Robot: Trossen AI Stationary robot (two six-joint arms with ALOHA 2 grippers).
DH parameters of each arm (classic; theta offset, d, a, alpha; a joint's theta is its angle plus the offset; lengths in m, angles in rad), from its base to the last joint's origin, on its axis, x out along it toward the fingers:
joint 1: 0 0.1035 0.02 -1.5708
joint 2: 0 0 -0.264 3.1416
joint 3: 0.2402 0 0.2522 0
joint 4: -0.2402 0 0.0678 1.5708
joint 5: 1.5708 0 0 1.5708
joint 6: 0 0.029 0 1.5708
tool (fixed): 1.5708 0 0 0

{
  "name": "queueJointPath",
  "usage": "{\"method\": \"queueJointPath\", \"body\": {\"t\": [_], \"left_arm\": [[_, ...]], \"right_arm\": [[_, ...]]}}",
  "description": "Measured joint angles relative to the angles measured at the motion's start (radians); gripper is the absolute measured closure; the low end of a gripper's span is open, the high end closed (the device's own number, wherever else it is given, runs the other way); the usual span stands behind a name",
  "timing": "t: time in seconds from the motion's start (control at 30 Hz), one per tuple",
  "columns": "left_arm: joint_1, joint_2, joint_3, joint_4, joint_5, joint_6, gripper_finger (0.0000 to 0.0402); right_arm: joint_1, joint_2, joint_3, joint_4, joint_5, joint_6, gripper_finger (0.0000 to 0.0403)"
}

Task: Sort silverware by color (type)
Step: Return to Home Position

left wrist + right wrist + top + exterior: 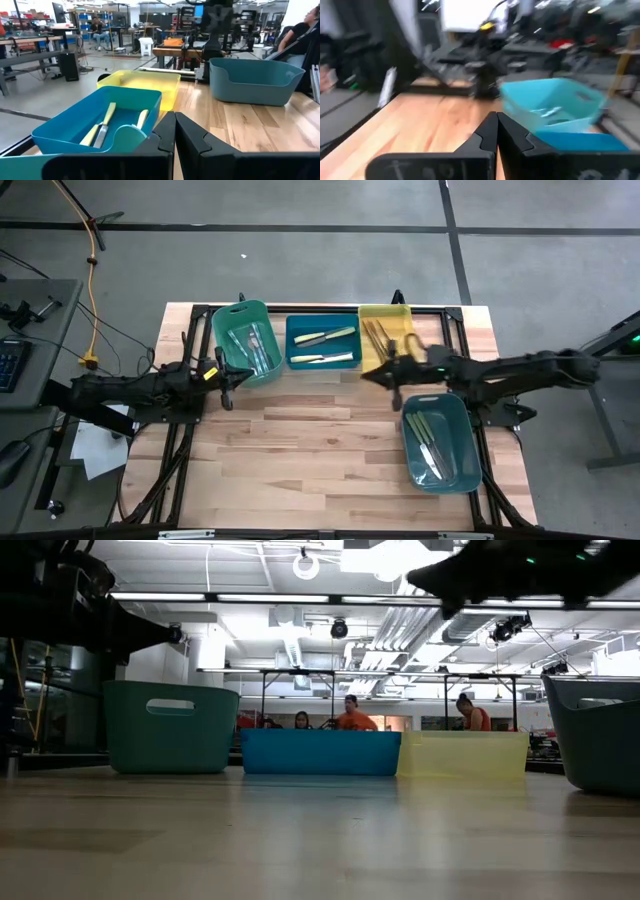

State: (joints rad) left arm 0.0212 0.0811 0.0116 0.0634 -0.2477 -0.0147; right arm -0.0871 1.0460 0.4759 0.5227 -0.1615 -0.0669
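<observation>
The silverware lies sorted in four bins. Clear-handled pieces (256,348) lie in the green bin (222,330). Yellow-handled pieces (325,337) lie in the blue bin (322,370), and the left wrist view shows them too (102,125). Brownish pieces (377,337) lie in the yellow bin (385,310). Green-handled pieces (427,442) lie in the teal bin (470,470). My left gripper (238,376) is shut and empty, just in front of the green bin. My right gripper (366,376) is shut and empty, in front of the yellow bin.
Three bins stand in a row along the table's far edge, and the teal bin (255,80) stands near the right edge. Bare wood fills the middle and front of the table (310,460). People sit at benches in the room beyond (352,718).
</observation>
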Motion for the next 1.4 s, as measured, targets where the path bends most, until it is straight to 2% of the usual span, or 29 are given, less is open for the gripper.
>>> {"method": "queueJointPath", "body": {"t": [0.2,0.37,0.73,0.93,1.13,1.27,1.4], "left_arm": [[0.0,0.0,0.0,0.001,0.001,0.0,0.0401],[0.0,0.0,0.0,0.0,0.001,0.0,0.0401],[0.0,0.001,0.0,-0.016,0.002,0.025,0.0401],[0.0,0.002,0.0,-0.016,0.002,0.025,0.0401],[0.0,0.002,0.0,-0.015,0.002,0.026,0.0401],[0.0,0.002,0.0,-0.015,0.002,0.026,0.0401],[0.0,0.002,0.0,-0.015,0.002,0.026,0.0401]], "right_arm": [[-0.035,-0.283,-0.241,0.153,0.03,0.048,0.0403],[-0.058,-0.417,-0.334,0.15,0.029,0.067,0.0403],[-0.063,-0.588,-0.358,-0.146,0.041,-0.001,0.0403],[-0.063,-0.684,-0.462,-0.087,0.05,0.006,0.0403],[-0.063,-0.777,-0.466,-0.136,0.021,-0.006,0.0403],[-0.063,-0.793,-0.466,-0.229,-0.019,0.061,0.0403],[-0.063,-0.792,-0.466,-0.308,0.024,0.16,0.0403]]}}
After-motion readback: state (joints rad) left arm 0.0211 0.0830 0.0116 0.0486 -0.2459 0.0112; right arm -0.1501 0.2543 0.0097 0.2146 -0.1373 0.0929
